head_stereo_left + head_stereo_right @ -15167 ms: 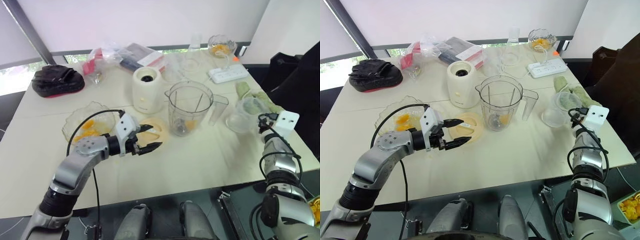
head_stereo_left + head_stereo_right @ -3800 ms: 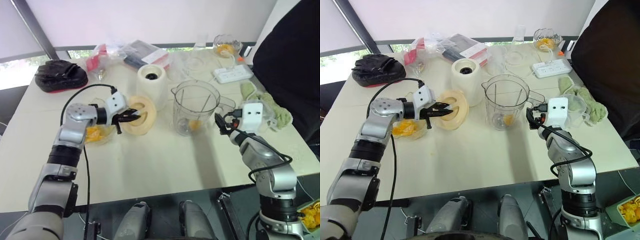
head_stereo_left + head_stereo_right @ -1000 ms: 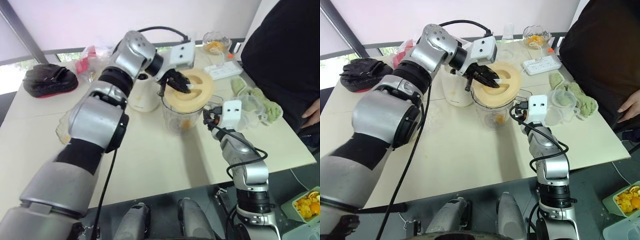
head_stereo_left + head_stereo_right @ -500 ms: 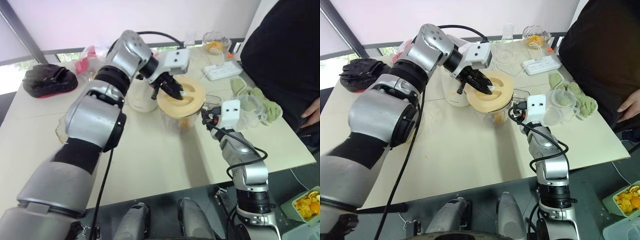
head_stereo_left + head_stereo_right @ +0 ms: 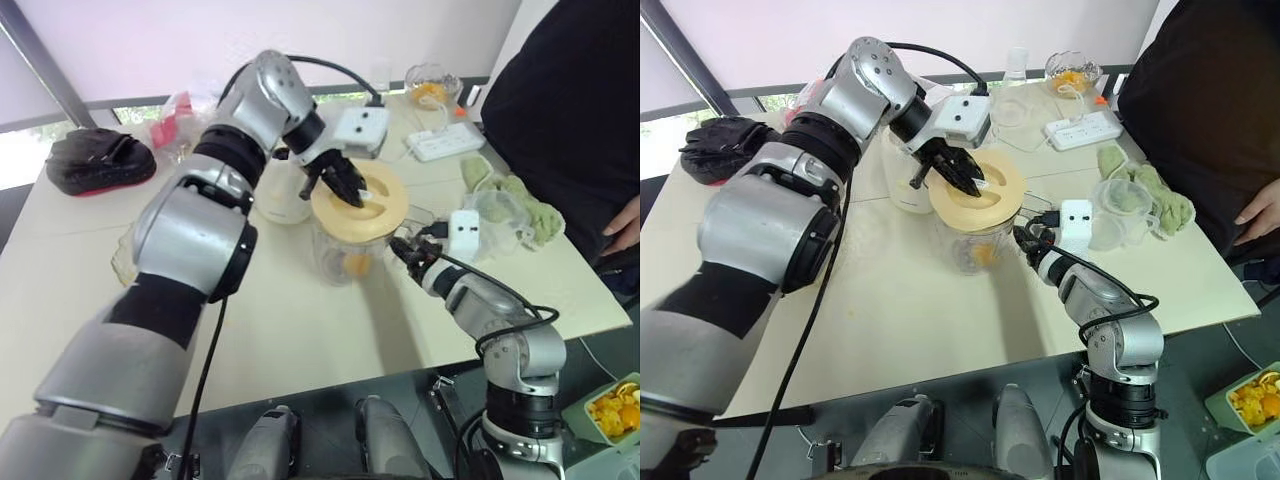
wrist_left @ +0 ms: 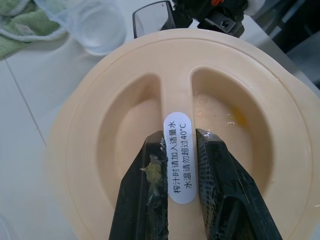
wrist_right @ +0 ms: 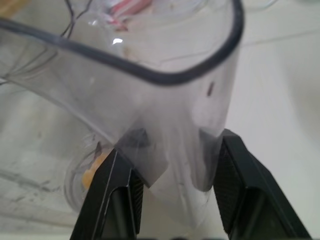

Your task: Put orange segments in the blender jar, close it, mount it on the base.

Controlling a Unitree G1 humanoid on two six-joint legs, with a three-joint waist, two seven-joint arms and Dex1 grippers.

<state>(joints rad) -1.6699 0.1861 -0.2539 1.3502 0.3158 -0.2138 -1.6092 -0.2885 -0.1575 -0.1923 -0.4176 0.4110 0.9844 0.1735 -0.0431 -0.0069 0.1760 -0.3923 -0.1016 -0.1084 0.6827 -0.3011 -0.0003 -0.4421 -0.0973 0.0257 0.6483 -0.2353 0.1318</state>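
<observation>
My left gripper [image 6: 177, 137] is up over the middle of the table [image 5: 300, 330], clamped on the cream lid [image 5: 378, 208]. The two black fingers [image 6: 145, 165] pinch the raised ridge across the lid's centre, one on each side of its white label. The lid sits on top of the clear jar [image 5: 335, 250], covering its mouth. I can't tell whether it is pressed fully home.

My right gripper [image 7: 175, 142] comes in low from the other side and is closed on the jar's handle [image 7: 185, 115], a finger against each flank. The jar is held up off the table between my two grippers, and a few orange segments [image 5: 983, 253] glow at its bottom.

The cream base [image 5: 272, 200] stands just behind the jar, beside it and not under it, so the jar is not mounted yet.

Farther back lies a white power strip [image 5: 440, 143], with a green cloth [image 5: 520, 200] nearer the right edge. A person in black [image 5: 570, 100] stands at that edge, one hand [image 5: 622, 215] hanging near the table.
</observation>
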